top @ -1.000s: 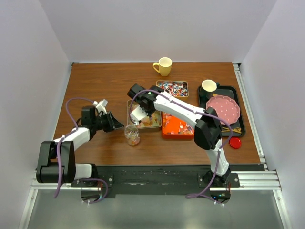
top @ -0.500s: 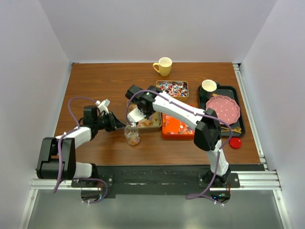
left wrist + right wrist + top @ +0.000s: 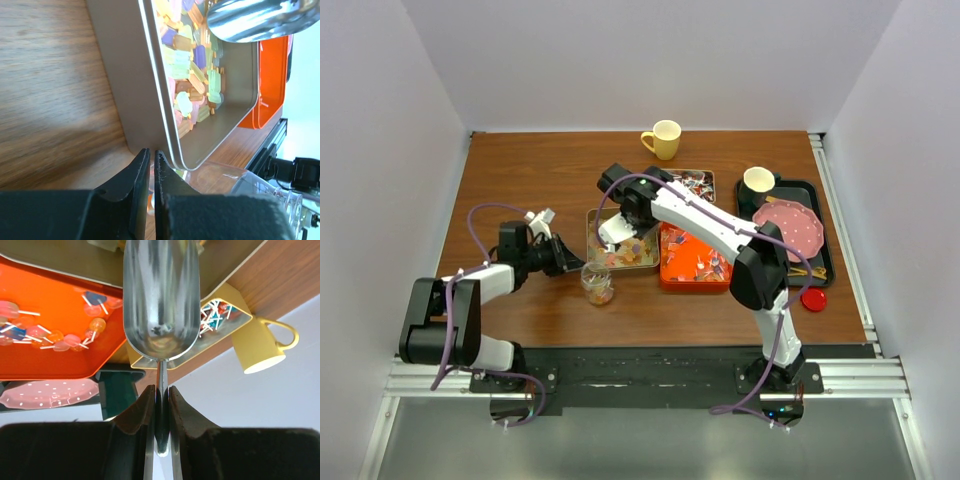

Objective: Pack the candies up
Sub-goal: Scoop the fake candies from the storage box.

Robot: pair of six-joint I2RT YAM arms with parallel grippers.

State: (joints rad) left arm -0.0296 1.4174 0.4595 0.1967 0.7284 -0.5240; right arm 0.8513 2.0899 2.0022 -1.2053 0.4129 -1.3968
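Pastel candies (image 3: 623, 252) fill a silver tin (image 3: 590, 238); they also show in the left wrist view (image 3: 192, 65). Red-blue-white wrapped candies (image 3: 685, 183) lie in a gold tin. Orange-yellow-red candies (image 3: 698, 262) lie in an orange tray. A small clear jar (image 3: 598, 284) with a few candies stands in front of the silver tin. My left gripper (image 3: 567, 263) is closing beside the jar's rim (image 3: 225, 180). My right gripper (image 3: 631, 213) is shut on the handle of a metal scoop (image 3: 161, 295), which hangs empty over the silver tin.
A yellow mug (image 3: 663, 139) stands at the back. A black tray (image 3: 823, 258) at the right holds a pink dotted plate (image 3: 790, 228) and a dark green cup (image 3: 758, 180). A red lid (image 3: 812, 299) lies in front of the tray.
My right arm has moved the scoop a little back and to the right over the silver tin. My left gripper has stayed at the jar.
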